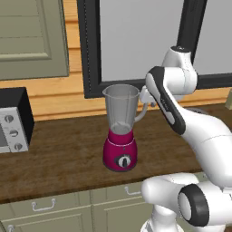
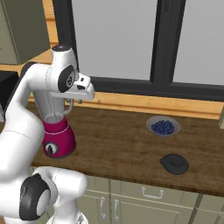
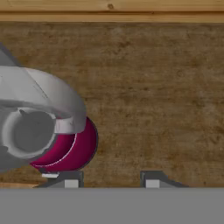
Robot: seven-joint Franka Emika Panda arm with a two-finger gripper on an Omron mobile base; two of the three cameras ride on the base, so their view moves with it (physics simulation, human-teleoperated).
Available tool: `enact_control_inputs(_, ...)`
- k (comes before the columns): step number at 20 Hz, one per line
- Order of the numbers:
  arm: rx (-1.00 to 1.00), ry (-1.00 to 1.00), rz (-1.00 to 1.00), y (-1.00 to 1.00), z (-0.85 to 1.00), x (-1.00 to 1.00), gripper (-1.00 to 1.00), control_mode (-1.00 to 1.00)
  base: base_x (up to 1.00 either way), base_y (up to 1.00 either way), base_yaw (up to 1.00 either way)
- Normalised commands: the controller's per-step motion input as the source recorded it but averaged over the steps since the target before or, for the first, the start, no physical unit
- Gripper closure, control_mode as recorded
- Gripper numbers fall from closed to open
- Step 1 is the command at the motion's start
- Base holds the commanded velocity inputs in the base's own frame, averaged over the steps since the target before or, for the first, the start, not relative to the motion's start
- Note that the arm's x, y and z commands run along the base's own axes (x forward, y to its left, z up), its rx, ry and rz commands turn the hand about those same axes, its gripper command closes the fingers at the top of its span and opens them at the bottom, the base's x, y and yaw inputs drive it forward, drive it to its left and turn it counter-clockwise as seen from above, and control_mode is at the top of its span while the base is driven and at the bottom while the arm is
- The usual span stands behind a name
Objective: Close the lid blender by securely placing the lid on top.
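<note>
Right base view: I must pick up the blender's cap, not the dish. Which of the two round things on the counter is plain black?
The lid, the dark disc nearer the counter's front edge. The grey dish behind it holds blue bits.

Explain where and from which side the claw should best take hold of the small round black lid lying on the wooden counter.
Probably from straight above, the small round black lid lies flat on the wooden counter with a low raised centre, so fingers should close across that centre or the rim.
</note>
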Motion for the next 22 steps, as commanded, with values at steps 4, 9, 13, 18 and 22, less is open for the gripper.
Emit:
enact_control_inputs(4,0.0,-0.05,0.0,0.0,0.0,-0.11,-1.0,-1.0,0.0,0.0,0.0)
enact_control_inputs(9,0.09,0.0,-0.19,-0.57,-0.2,-0.27,-1.0,-1.0,0.0,0.0,0.0)
enact_control_inputs(13,0.26,0.0,-0.35,-1.0,-0.12,-0.25,-1.0,-1.0,0.0,0.0,0.0)
enact_control_inputs(18,0.25,0.06,-0.39,-1.0,-0.21,-0.06,-1.0,-1.0,0.0,0.0,0.0)
enact_control_inputs(22,0.25,0.2,-0.41,-1.0,-0.41,0.0,-1.0,-1.0,0.0,0.0,0.0)
